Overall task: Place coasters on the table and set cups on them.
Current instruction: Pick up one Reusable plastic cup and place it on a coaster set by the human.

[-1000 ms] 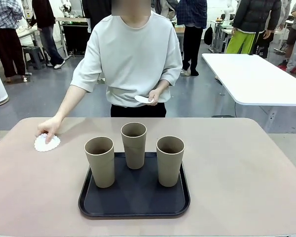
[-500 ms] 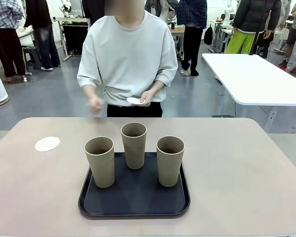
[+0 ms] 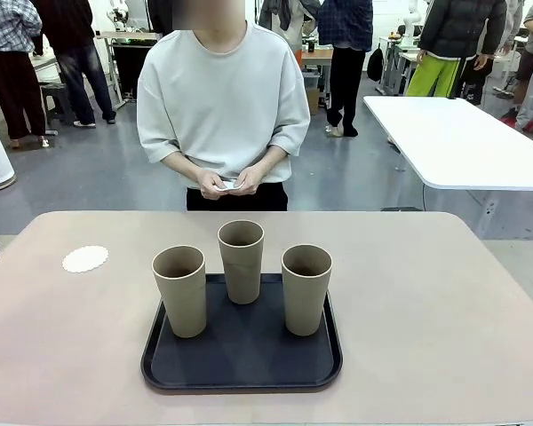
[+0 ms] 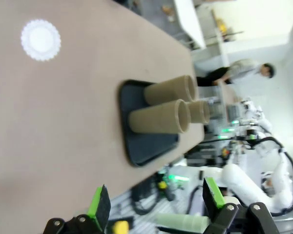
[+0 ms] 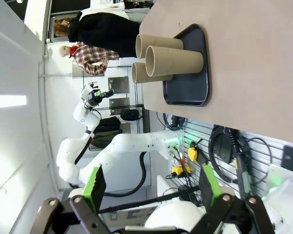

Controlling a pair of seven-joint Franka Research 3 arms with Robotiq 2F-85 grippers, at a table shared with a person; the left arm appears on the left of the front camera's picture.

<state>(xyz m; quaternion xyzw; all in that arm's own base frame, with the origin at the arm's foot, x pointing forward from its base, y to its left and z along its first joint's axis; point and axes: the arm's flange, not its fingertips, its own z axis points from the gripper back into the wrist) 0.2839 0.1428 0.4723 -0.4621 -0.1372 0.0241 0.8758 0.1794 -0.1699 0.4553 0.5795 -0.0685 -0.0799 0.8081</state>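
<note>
Front view: three cups on one tray, one coaster on table, left pincer and right pincer released.

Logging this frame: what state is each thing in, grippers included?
Coaster: flat on the table, nothing on it.
Cups: three, upright on the tray.
Person's hands: together, holding white coasters.
Left gripper: open, empty.
Right gripper: open, empty.

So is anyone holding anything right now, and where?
The person's hands pinch a white coaster, seemingly by its edges. The left gripper and right gripper hold nothing.
</note>
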